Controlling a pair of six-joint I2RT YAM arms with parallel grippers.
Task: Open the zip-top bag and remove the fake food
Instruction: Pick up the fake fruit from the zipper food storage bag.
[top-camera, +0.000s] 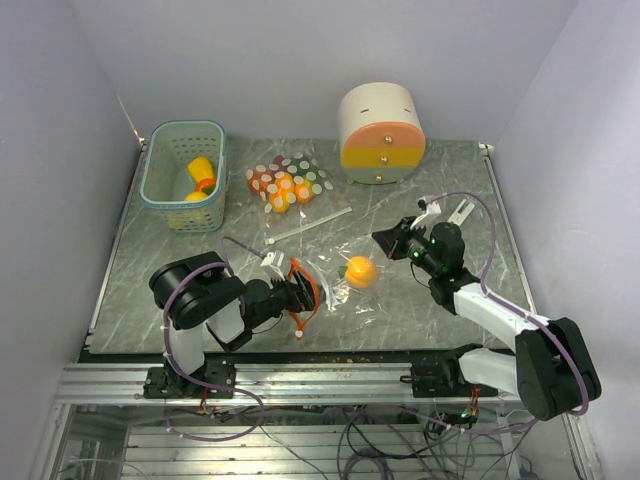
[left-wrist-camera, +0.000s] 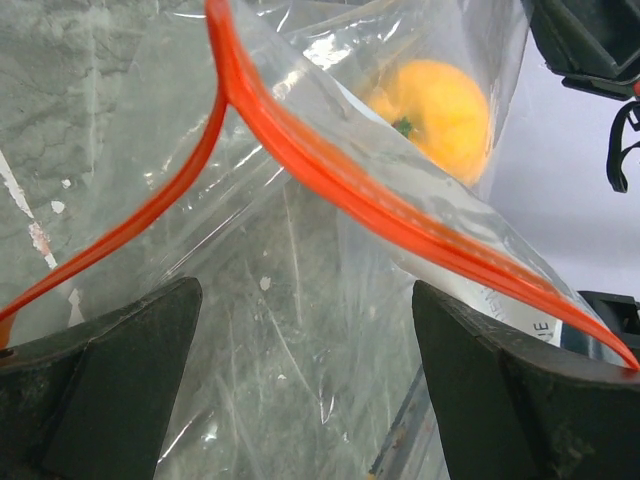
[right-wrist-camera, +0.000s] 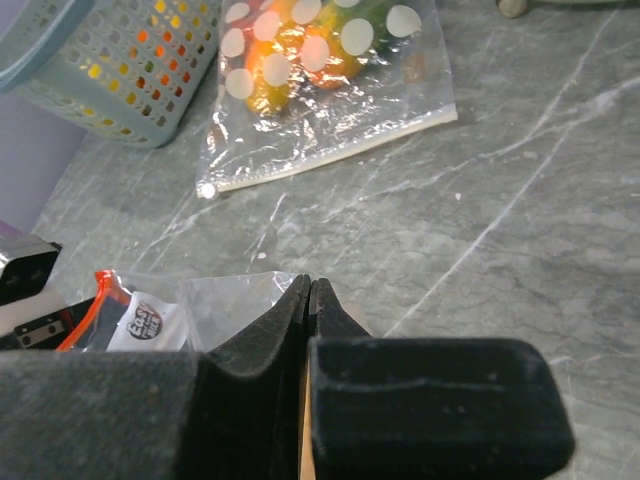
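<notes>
The clear zip-top bag (top-camera: 335, 297) with an orange zip strip (left-wrist-camera: 330, 180) lies at the table's near middle, its mouth open. One yellow-orange fake fruit (top-camera: 360, 271) sits inside it, and also shows in the left wrist view (left-wrist-camera: 435, 110). My left gripper (top-camera: 300, 290) is open at the bag's mouth, its jaws (left-wrist-camera: 305, 300) inside it, spreading it open. My right gripper (top-camera: 387, 240) is shut, its tips (right-wrist-camera: 310, 282) holding nothing, in the air near the fruit.
A second, polka-dot bag (top-camera: 288, 182) full of fake food lies at the back middle, also in the right wrist view (right-wrist-camera: 320, 60). A teal basket (top-camera: 165, 190) at the back left holds yellow and orange pieces. A cream-and-orange round container (top-camera: 380, 133) stands at the back right.
</notes>
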